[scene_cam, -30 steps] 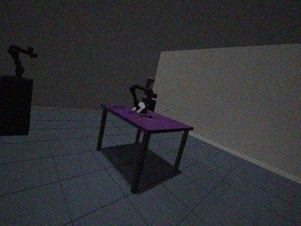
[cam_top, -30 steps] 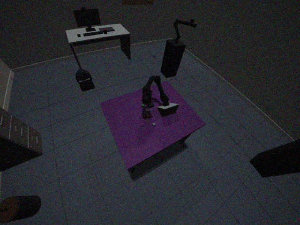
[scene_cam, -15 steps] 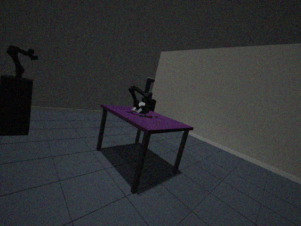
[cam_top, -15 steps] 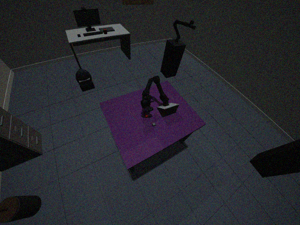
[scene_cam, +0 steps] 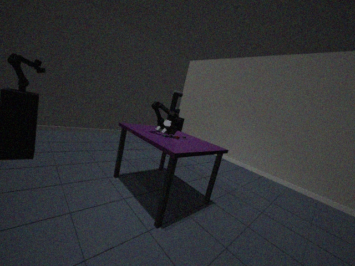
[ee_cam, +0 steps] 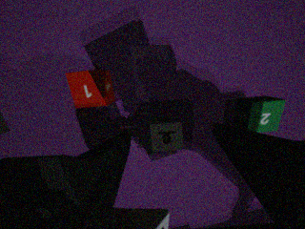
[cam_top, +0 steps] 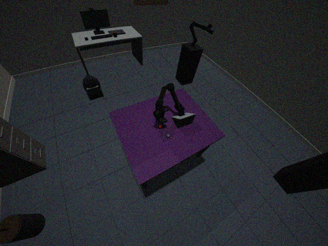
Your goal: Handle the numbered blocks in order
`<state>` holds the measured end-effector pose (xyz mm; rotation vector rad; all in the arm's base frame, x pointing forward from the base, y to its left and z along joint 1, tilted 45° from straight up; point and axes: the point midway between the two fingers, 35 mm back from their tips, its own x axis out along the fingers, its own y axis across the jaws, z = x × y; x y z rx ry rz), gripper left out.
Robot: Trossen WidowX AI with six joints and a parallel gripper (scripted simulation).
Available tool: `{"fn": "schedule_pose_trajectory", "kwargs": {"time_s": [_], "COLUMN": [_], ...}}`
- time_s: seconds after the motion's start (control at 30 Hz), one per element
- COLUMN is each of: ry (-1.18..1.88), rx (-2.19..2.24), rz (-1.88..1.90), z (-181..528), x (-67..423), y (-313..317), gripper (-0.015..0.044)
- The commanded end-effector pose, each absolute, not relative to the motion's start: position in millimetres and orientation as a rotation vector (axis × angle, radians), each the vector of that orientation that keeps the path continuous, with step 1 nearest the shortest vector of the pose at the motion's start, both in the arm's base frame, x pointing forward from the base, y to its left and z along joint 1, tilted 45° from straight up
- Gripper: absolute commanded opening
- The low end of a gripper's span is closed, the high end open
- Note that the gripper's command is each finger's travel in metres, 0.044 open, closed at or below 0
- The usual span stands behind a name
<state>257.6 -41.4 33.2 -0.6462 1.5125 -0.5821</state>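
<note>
Reading 1 on red block (ee_cam: 87,89)
</note>
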Motion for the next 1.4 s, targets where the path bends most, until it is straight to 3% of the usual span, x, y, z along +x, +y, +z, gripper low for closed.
{"fn": "schedule_pose_trajectory", "kwargs": {"time_s": [0.0, 0.13, 0.5, 1.37], "ry": [1.516, 1.516, 1.516, 1.516], "rx": [-0.653, -0.653, -0.653, -0.653], "rz": [-0.584, -0.585, -0.585, -0.585], "z": [27.7, 25.2, 25.2, 25.3], "x": [255.7, 255.4, 255.4, 255.4], "y": [-47.6, -50.4, -50.4, -50.3], "gripper": [0.04, 0.04, 0.012, 0.012]}}
